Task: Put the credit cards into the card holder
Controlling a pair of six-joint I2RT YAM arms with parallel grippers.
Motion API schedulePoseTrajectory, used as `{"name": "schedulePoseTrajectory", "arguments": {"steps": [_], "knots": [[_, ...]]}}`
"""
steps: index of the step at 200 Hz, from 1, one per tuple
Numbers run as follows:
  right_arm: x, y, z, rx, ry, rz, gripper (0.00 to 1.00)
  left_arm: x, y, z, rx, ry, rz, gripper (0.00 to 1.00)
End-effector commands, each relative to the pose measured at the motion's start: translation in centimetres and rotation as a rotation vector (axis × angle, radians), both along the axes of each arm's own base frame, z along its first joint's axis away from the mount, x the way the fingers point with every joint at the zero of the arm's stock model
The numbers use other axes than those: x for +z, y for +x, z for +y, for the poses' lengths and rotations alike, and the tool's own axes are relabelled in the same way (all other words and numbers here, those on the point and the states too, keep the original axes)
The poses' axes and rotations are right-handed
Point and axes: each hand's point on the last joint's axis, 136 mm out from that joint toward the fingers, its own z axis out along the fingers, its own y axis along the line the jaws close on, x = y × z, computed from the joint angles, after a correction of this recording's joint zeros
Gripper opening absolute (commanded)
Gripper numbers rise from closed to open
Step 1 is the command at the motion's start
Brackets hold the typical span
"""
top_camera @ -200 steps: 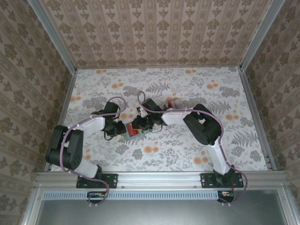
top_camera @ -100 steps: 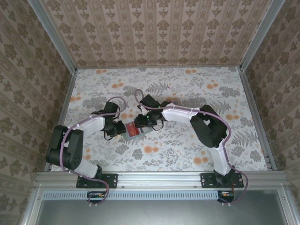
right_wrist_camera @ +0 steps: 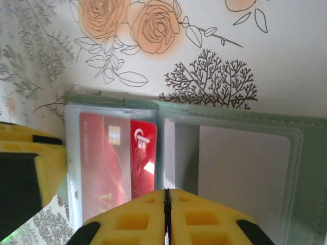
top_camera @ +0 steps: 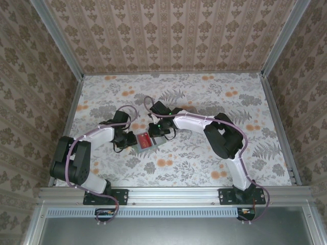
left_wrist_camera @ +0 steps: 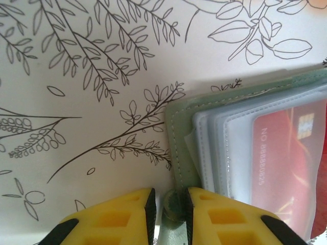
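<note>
Card holder (right_wrist_camera: 240, 116), grey-green with stitched edges, lying opened flat on the floral tabletop (left_wrist_camera: 76, 76) between the two claws. One half of the holder carries a stack of clear sleeves (left_wrist_camera: 225, 153). A red credit card (right_wrist_camera: 110, 168) sits inside one of these sleeves. Its chip (right_wrist_camera: 115, 133) and embossed number are visible through the frosted plastic, and a strip of brighter red shows uncovered on the side toward the holder's fold. The other half of the holder shows a pale, blank panel (right_wrist_camera: 240, 168) behind a clear window.

Left claw (left_wrist_camera: 168, 206): the yellow fingers are closed on the holder's outer edge, on the half with the sleeves, with a sliver of green cover pinched between them.

Right claw (right_wrist_camera: 166, 204): the yellow fingers are pressed together, leaving a hairline seam with nothing visible in it. The tips stand above the holder's fold, at the red card's inner edge; whether they touch the holder cannot be told.

In the overhead view the left claw lies at the holder's left end and the right claw over its right half.
</note>
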Motion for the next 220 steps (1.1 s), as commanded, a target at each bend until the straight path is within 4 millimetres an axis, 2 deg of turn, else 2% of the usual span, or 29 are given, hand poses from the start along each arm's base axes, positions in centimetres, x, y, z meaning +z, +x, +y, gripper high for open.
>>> {"name": "schedulePoseTrajectory", "arguments": {"steps": [1, 30, 92, 121, 144, 169, 184, 200, 220], "knots": [[-1.4, -0.3, -0.1, 0.023, -0.062, 0.017, 0.10, -2.8, -1.1, 0.8, 0.007, 0.045, 0.064, 0.23], [-1.8, -0.7, 0.7, 0.039, -0.068, 0.023, 0.11, -2.9, -1.0, 0.8, 0.008, 0.047, 0.065, 0.23], [-1.5, -2.2, 3.8, 0.103, -0.027, 0.035, 0.11, -3.1, -0.5, 0.4, 0.003, 0.032, 0.064, 0.23], [-0.9, -1.9, 3.2, 0.096, -0.036, 0.015, 0.11, -2.8, -0.5, 0.5, 0.001, 0.038, 0.058, 0.23], [0.8, -1.5, 2.3, 0.083, -0.026, -0.027, 0.12, -1.9, -0.2, 0.6, 0.005, 0.038, 0.029, 0.23], [2.8, -1.3, 1.6, 0.091, -0.023, -0.090, 0.17, -0.1, 0.3, 0.7, 0.012, 0.037, -0.023, 0.23], [3.6, -1.6, 1.7, 0.115, -0.005, -0.115, 0.25, 1.2, 0.8, 0.8, 0.021, 0.029, -0.061, 0.23], [3.8, -2.2, 1.9, 0.153, -0.011, -0.129, 0.34, 2.6, 1.2, 0.8, 0.036, 0.014, -0.107, 0.25], [3.3, -2.9, 2.1, 0.187, -0.036, -0.123, 0.42, 3.6, 1.5, 1.2, 0.068, -0.007, -0.144, 0.27]]}}
